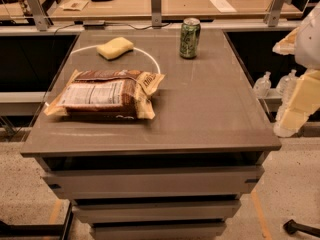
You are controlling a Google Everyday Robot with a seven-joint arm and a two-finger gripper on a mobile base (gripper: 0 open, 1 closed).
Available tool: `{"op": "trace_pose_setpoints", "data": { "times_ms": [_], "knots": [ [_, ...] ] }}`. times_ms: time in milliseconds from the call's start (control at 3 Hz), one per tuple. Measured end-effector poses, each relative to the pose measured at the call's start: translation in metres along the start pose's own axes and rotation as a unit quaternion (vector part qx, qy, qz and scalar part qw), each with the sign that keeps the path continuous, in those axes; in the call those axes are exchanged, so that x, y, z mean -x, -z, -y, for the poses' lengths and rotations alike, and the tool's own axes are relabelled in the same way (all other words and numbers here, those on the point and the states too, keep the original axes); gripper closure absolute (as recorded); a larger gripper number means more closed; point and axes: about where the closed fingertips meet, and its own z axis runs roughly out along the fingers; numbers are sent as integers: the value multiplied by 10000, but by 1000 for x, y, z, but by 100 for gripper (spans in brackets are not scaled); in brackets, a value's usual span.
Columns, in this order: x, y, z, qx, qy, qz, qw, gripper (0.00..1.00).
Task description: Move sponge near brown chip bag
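Observation:
The sponge [115, 47], a small pale-yellow block, lies at the far left of the grey table top [210, 99]. The brown chip bag [105, 94] lies flat nearer the front left, label panel up, a short gap in front of the sponge. My gripper [296, 106], cream-coloured, hangs at the right edge of the view, beyond the table's right side and far from both the sponge and the bag. It holds nothing that I can see.
A green drink can [190, 38] stands upright at the far middle of the table. A thin white cable [152, 59] curves past the sponge. Plastic bottles [262, 84] sit off the right side. Desks stand behind the table.

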Motion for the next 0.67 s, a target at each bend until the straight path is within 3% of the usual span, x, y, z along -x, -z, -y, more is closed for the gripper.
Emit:
{"op": "trace_pose_setpoints", "data": {
  "times_ms": [333, 667],
  "knots": [
    [0, 0, 0, -1, 0, 0, 10000, 0],
    [7, 1, 3, 70, 364, -15, 9993, 0]
  ]
}}
